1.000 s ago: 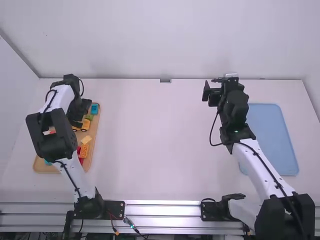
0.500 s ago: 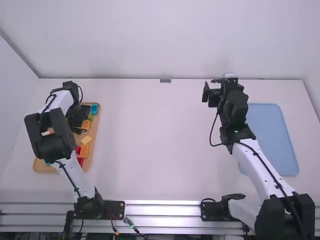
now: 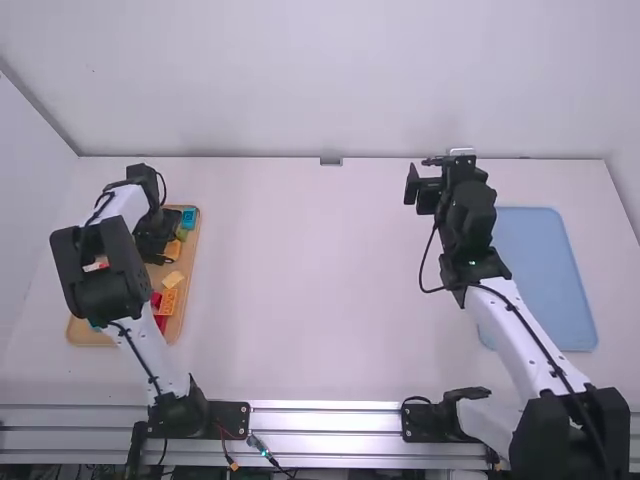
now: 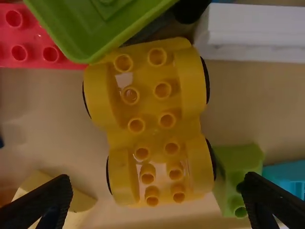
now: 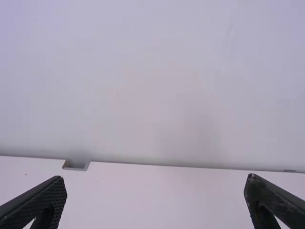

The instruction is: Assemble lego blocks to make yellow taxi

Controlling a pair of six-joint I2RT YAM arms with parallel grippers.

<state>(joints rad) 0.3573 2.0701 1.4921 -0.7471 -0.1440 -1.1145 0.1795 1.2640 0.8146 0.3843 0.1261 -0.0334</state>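
The left tool (image 4: 156,191), wide, had shifted slightly toward its base, above the yellow chassis (image 4: 155,126) on the tray (image 3: 186,275); a grasp looked near. The right tool (image 5: 156,191) hung wide and empty over the surface (image 3: 300,280).

A robotics lab (evidently): cabled arms (image 3: 514,340) along a metal rail (image 3: 325,420).

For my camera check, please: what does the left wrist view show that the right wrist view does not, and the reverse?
Left wrist view: a yellow plastic car base with black wheels, a red studded brick, a white block, a tan tray.
Right wrist view: a plain white wall, a white table.
Both: an open, black, two-finger pincer, the left pincer and right pincer respectively.
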